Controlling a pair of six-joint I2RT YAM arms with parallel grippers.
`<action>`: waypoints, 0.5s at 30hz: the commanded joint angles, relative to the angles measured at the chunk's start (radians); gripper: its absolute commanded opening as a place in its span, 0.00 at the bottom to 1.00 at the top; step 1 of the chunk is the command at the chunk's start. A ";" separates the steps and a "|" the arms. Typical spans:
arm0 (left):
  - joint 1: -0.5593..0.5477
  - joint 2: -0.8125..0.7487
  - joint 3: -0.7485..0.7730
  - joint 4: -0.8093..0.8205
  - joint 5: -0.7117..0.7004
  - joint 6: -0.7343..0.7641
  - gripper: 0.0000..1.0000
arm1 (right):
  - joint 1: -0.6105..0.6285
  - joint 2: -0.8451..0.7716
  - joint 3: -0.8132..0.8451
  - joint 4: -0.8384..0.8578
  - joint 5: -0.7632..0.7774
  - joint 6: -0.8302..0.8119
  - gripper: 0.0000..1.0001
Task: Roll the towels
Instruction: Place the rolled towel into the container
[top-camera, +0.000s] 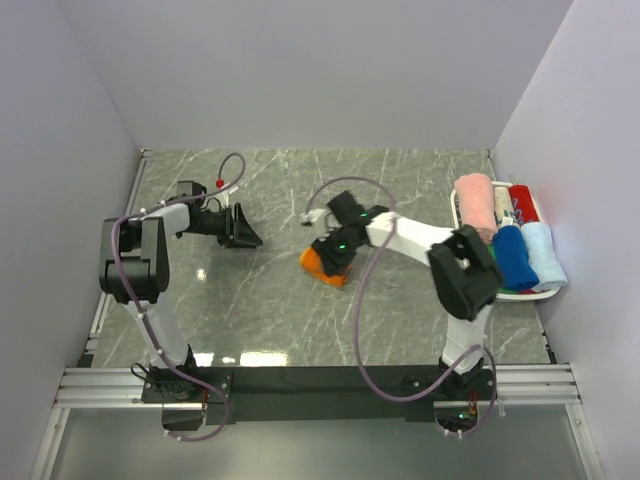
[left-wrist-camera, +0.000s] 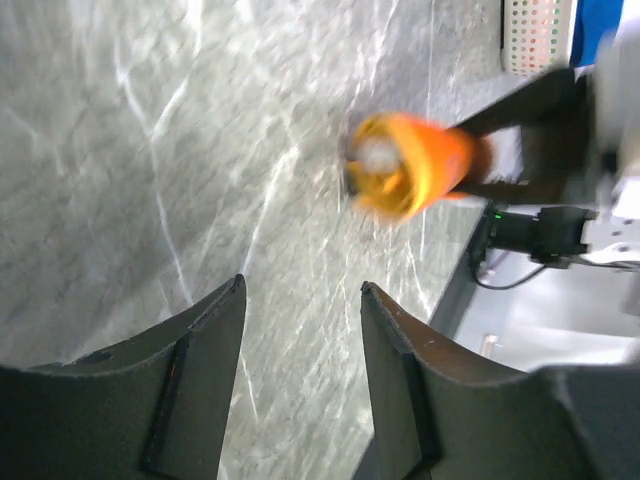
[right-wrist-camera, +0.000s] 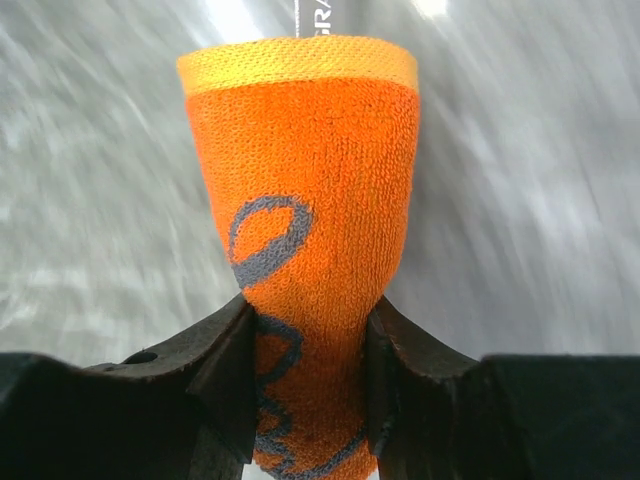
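A rolled orange towel with grey lettering is held at mid-table by my right gripper. In the right wrist view the fingers squeeze the roll at its middle, and its far end sticks out past them. My left gripper is open and empty at the left, low over the table and apart from the roll. In the left wrist view the roll shows end-on beyond the open fingertips. Rolled pink, blue and pale blue towels lie in the basket.
A white oval basket stands at the right edge of the marble table, against the right wall, with red and green cloth partly showing among the rolls. Walls close the table on the left, back and right.
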 joint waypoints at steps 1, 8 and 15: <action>-0.007 -0.097 -0.004 0.036 -0.031 0.051 0.55 | -0.103 -0.202 -0.091 -0.038 -0.071 0.142 0.00; -0.025 -0.154 0.025 0.022 -0.055 0.067 0.55 | -0.339 -0.553 -0.274 -0.099 -0.094 0.143 0.00; -0.066 -0.181 0.038 0.051 -0.071 0.043 0.55 | -0.749 -0.837 -0.369 -0.286 -0.094 0.029 0.00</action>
